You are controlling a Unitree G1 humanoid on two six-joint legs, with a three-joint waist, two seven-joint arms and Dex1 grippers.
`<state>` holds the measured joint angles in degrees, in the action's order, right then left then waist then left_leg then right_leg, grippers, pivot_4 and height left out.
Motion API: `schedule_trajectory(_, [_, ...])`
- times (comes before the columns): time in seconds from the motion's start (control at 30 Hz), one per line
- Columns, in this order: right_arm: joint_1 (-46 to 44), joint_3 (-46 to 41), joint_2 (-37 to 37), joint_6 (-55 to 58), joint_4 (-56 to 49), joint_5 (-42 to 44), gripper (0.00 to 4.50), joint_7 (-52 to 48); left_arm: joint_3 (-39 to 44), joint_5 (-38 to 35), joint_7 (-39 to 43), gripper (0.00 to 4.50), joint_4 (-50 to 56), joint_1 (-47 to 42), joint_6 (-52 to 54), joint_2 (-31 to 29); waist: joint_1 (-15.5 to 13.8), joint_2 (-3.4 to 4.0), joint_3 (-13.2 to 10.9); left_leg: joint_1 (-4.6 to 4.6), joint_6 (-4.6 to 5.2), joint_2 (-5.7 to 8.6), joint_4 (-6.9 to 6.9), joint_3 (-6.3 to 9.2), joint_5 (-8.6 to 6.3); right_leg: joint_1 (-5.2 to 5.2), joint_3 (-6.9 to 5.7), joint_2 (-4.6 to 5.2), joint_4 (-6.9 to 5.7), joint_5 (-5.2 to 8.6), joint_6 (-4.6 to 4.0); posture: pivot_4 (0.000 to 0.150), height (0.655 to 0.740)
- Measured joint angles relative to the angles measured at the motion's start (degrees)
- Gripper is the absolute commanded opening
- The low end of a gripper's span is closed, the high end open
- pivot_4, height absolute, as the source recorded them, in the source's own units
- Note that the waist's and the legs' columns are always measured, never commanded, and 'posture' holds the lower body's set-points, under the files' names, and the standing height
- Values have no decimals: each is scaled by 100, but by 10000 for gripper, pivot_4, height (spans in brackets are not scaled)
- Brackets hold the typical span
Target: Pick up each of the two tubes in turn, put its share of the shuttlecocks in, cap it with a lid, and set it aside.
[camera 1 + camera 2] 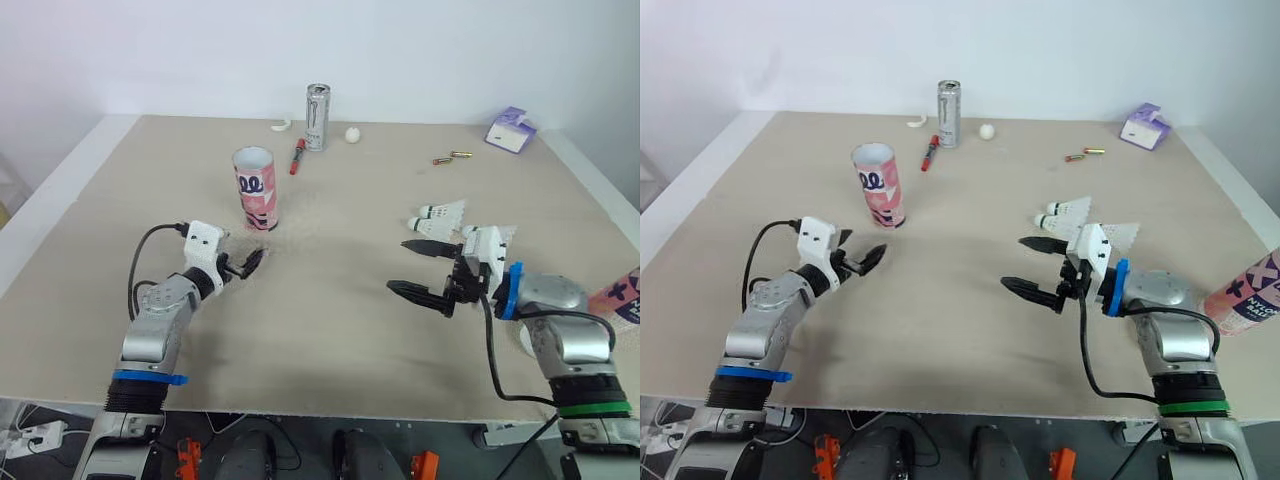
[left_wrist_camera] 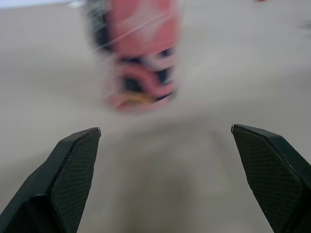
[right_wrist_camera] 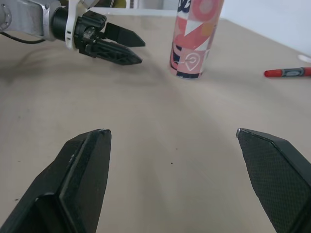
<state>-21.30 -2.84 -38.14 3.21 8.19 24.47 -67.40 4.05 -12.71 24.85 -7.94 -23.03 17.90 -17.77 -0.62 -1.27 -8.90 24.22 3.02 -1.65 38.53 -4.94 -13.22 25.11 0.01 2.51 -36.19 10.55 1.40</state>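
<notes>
Pink tube [image 1: 254,187]: upright on its base, open mouth up, on the far-left part of the table [image 1: 330,330].
Left gripper [image 1: 248,264]: fingers spread wide and empty, low over the table just near of the tube and pointing at it. It is close but not touching (the left wrist view has the tube dead ahead between the two tips).
Right gripper [image 1: 413,270]: fingers wide apart, holding nothing, pointing left across the table's middle, well apart from the tube.
Shuttlecocks [image 1: 441,219]: lying on their sides on the right half, just far of the right gripper.
Second tube [image 1: 1246,294]: upright at the right edge, beyond the right arm; what it rests on I cannot tell.
Handling: probably light and hollow, with a thin wall and a smooth printed skin. Being tall and empty, it should tip at a nudge.
Where to hold: around the mid-body, clear of the rim, squeezing gently so the mouth stays round.
Bystanders: can [image 1: 317,117], red marker [image 1: 297,156], both far of the tube.
</notes>
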Motion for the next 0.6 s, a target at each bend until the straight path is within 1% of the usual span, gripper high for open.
schedule_trajectory(0.23, [-150,22,68,-158,237,-121,44296,-10,178,-94,-305,45000,-750,-665,7,270,13,-5,-2,-2,-5,7,7,-12,3,-1,3,10,2,-7,0,1500,7400])
schedule_trajectory(0.6, [-154,20,84,-239,263,-220,44296,138,194,38,-197,45000,-2161,-1571,-329,292,14,-6,-2,-1,-6,0,2,-9,3,2,3,-2,1,-16,6,1500,7400])
